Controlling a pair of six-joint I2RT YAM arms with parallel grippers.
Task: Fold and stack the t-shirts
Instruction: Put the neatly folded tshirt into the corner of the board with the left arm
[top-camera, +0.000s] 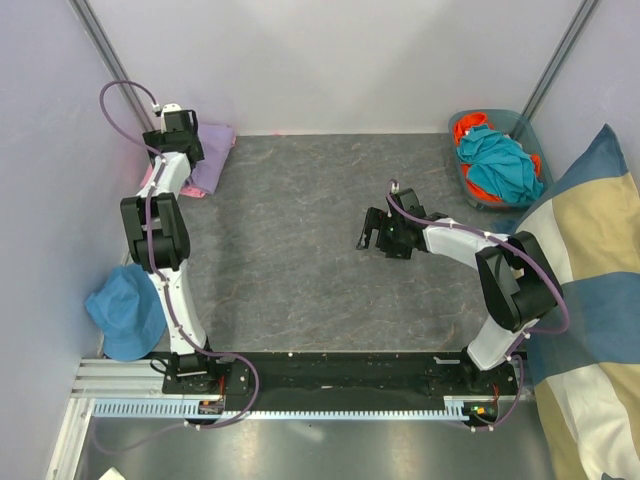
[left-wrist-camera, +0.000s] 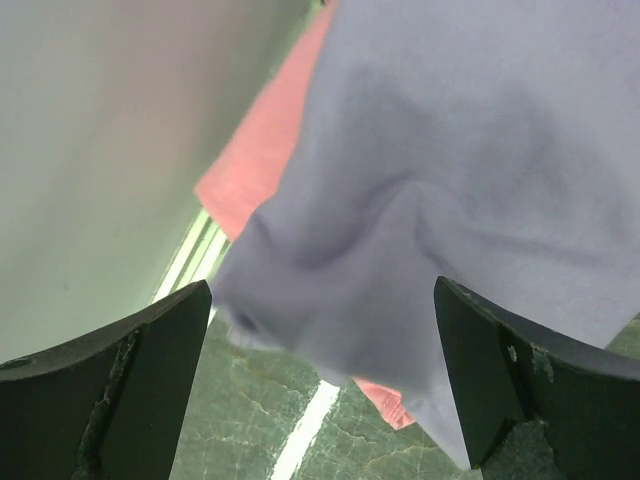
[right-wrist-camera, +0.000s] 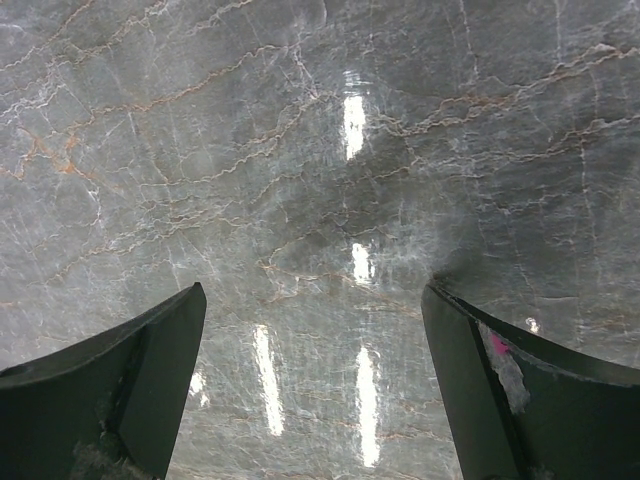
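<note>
The lavender t-shirt (top-camera: 212, 155) lies folded in the far left corner of the table, on top of the pink t-shirt (top-camera: 196, 191), which shows only as a strip at its edge. In the left wrist view the lavender t-shirt (left-wrist-camera: 450, 170) fills the upper right and the pink t-shirt (left-wrist-camera: 265, 150) peeks out beside the wall. My left gripper (top-camera: 176, 128) (left-wrist-camera: 320, 330) hovers at this stack, open, jaws wide apart, with a lavender corner lying loose between them. My right gripper (top-camera: 372, 232) (right-wrist-camera: 315, 340) is open over bare table at mid-right, holding nothing.
A blue hat (top-camera: 125, 310) lies at the left edge near the left arm's base. A teal basket (top-camera: 533, 150) of teal and orange clothes sits at the far right. The striped cushion (top-camera: 580, 300) leans along the right side. A wall stands close to the stack.
</note>
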